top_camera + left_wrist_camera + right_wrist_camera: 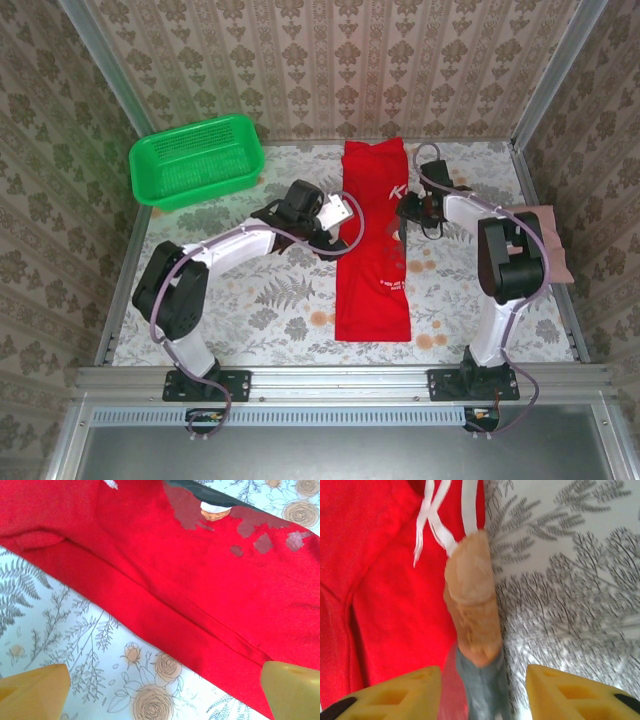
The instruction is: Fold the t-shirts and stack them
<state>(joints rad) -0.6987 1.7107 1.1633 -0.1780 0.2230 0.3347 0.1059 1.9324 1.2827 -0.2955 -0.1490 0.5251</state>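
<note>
**Red t-shirt** (372, 290): bright red cloth folded lengthwise into a long, narrow strip. It lies flat at the middle of the counter (260, 300) and runs from near to far, its far end close to the far edge. White lettering and a cream-and-tan print show on its upper face. A doubled fold runs along its left side.

**Pink t-shirt** (558, 250): plain dusty pink, at the counter's right edge, partly hidden and well apart from the red one.

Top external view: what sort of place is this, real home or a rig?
Most likely a lab test cell dressed as a home: damask wallpaper panels held in bare aluminium frame posts, a floral-print tablecloth, and two white-and-black robot arms bolted to a metal front rail.
</note>
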